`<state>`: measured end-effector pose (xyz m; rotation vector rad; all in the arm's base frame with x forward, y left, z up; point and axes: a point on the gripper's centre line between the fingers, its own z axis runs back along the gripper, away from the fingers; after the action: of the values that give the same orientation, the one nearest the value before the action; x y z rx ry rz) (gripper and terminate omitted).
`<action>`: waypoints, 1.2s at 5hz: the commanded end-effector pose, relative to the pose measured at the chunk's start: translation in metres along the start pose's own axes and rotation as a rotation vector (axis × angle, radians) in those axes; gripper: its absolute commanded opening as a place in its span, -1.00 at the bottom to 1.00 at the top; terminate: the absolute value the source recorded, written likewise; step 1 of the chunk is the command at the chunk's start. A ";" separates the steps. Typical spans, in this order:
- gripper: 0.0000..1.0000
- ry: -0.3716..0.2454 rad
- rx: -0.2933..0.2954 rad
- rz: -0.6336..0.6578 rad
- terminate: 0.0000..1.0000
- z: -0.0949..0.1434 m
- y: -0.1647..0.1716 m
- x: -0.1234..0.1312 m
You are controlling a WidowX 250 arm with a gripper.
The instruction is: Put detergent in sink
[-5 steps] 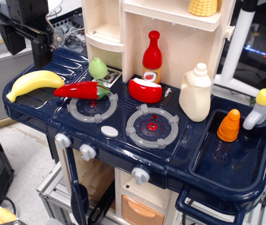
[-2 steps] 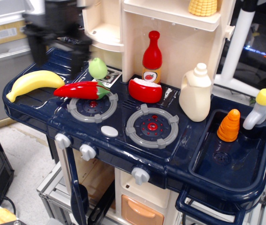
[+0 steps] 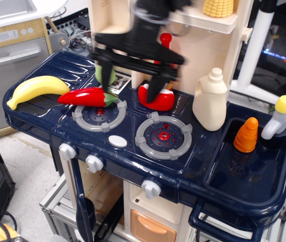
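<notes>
The jug of detergent (image 3: 211, 101) stands upright right of the frame's centre, on the dark blue desk (image 3: 42, 116) of the toy kitchen, its base just beside the back-left corner of the sink (image 3: 256, 196). Its back is close to the cream cabinet wall behind it. The sink takes up the lower right of the frame, and already holds an orange carrot (image 3: 246, 135) standing at its back edge, near the grey faucet with the yellow tip (image 3: 278, 117).

The gripper (image 3: 131, 80) hangs in the upper middle of the frame, blurred, its two dark fingers spread wide apart with nothing between them. One finger hangs in front of the green pear (image 3: 101, 75), the other in front of the red apple slice (image 3: 158, 100). It is well to the left of the jug and not touching it.

To my eye the jug is hollow moulded plastic, so probably light and stiff, with a smooth skin that could slip under hard fingers. It is squat and broad in the body, likely too wide for a sure pinch across the belly. The narrow neck under the round cap looks the better place to take hold, or the handle on its left side, though I can only half make that out from here. Being light and standing free, it may topple or skid toward the wall if nudged before the fingers close. The red sauce bottle (image 3: 166, 39) behind the arm is best left alone.
</notes>
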<state>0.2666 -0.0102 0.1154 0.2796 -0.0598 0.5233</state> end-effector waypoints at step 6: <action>1.00 -0.233 -0.113 0.330 -1.00 0.033 -0.100 0.029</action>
<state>0.3373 -0.0915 0.0989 0.2631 -0.3234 0.7814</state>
